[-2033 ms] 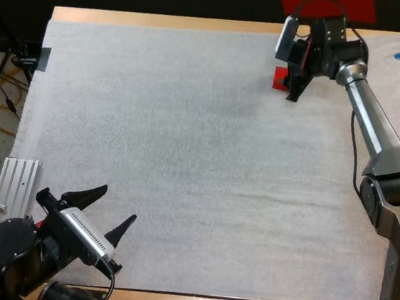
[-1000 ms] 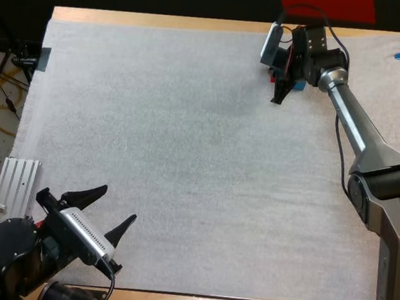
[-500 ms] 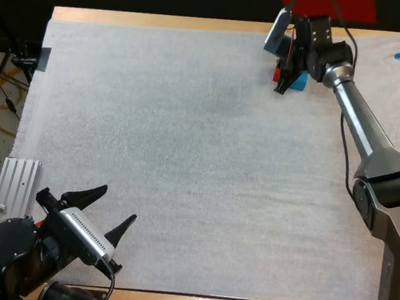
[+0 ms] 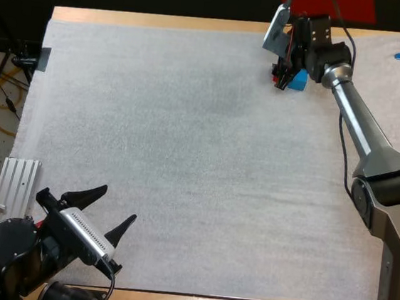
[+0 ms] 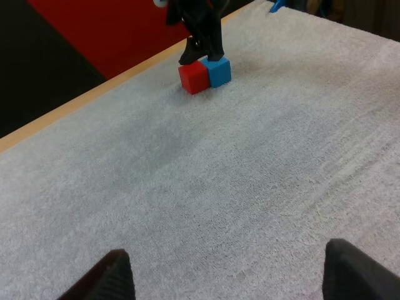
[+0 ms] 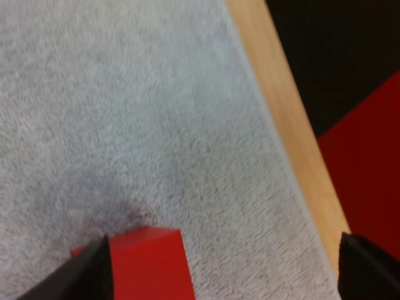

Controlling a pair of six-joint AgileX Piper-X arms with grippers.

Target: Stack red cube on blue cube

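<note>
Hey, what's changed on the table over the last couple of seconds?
The right tool shifted left and toward the far edge, and now stands open at the small red cube, gripping nothing. The small blue cube, hidden behind that arm two seconds ago, now shows touching the red one. The open left tool and the white mat stayed as they were.

No readable text, labels or numbers.
</note>
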